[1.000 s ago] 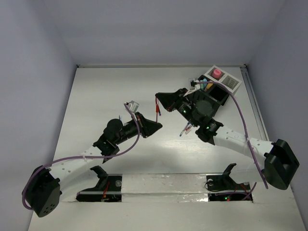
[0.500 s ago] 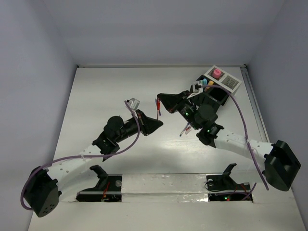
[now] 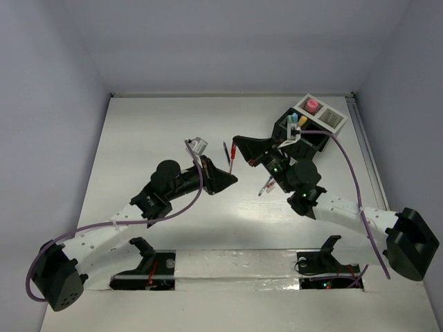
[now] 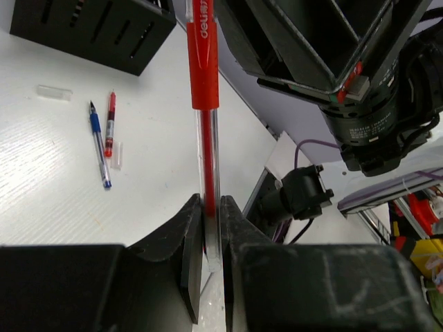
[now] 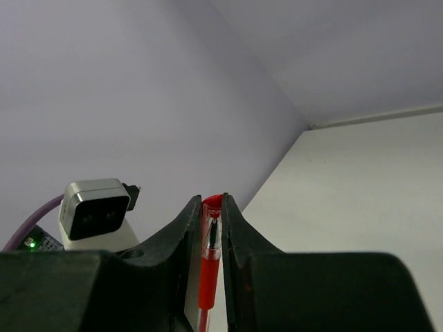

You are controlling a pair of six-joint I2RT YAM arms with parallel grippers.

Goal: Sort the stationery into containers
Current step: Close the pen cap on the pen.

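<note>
Top external view: red pen (image 3: 234, 153) held in the air over mid-table; it has shifted slightly toward 3 o'clock in the last second.
Left gripper (image 4: 212, 207): clamped on the pen's clear barrel.
Right gripper (image 5: 210, 207): clamped on the pen's red end; its arm has drawn back, uncovering more of the organizer.
Organizer (image 3: 304, 133): at 1 o'clock, holding markers (image 3: 296, 119) and pink-capped bottle (image 3: 312, 105).
Table (image 3: 159, 131): blue pen (image 4: 99, 145) and second red pen (image 4: 111, 124) lie side by side, at 4 o'clock of the held pen.

My left gripper (image 4: 210, 205) pinches a red clear-barrelled plastic pen (image 4: 203, 69) by its lower end; past it I see a thin blue pen (image 4: 99, 146) and a short red pen (image 4: 110, 124) side by side on the white table (image 4: 55, 194).
</note>
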